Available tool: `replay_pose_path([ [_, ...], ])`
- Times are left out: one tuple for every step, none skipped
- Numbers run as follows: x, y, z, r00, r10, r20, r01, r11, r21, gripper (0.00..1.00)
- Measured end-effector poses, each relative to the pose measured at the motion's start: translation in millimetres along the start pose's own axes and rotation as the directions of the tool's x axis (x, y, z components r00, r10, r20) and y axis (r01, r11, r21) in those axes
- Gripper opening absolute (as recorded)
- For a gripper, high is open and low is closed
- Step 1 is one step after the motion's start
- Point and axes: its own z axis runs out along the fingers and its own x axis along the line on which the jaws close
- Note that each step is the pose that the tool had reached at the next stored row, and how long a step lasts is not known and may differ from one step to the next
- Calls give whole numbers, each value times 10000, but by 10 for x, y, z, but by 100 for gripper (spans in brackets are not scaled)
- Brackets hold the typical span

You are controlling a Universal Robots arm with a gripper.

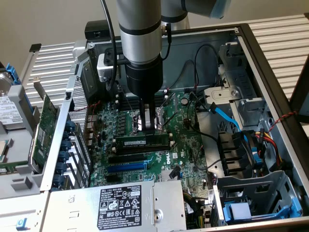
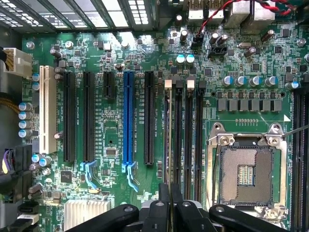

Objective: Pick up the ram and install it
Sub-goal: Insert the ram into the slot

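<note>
The ram (image 1: 141,142), a dark-green stick with a pale label strip, stands on edge in a memory slot on the motherboard (image 1: 186,150). In the wrist view the ram (image 2: 167,140) is a thin edge running along the slot beside the white end clips. My gripper (image 1: 151,129) points straight down over the ram, a little toward the exterior view's right of its middle. The fingers (image 2: 164,205) stand a little apart, their tips right at the ram's top edge. I cannot tell whether they touch or pinch it.
The empty CPU socket (image 2: 244,169) lies just beyond the memory slots. Black and blue expansion slots (image 2: 128,118) run beside the ram. A wide green card (image 1: 46,123) stands at the case's left wall, cables and drive cages (image 1: 251,145) at the right, a power supply (image 1: 120,205) in front.
</note>
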Motion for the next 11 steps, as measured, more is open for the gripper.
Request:
replay_pose_path([
  [0, 0, 0, 10000, 0, -1, 0, 10000, 1, 13],
  [0, 0, 0, 10000, 0, 0, 0, 10000, 3, 13],
  [0, 0, 0, 10000, 1, 0, -1, 10000, 5, 13],
  [0, 0, 0, 10000, 1, 0, -1, 10000, 9, 13],
  [0, 0, 0, 10000, 1, 0, -1, 10000, 11, 13],
  [0, 0, 0, 10000, 1, 0, -1, 10000, 14, 13],
  [0, 0, 0, 10000, 1, 0, -1, 10000, 16, 13],
  [0, 0, 0, 10000, 1, 1, -1, 10000, 20, 13],
  [0, 0, 0, 10000, 1, 1, -1, 10000, 22, 13],
  [0, 0, 0, 10000, 2, 1, -2, 10000, 26, 13],
  [0, 2, 0, 10000, 3, 1, -3, 10000, 34, 13],
])
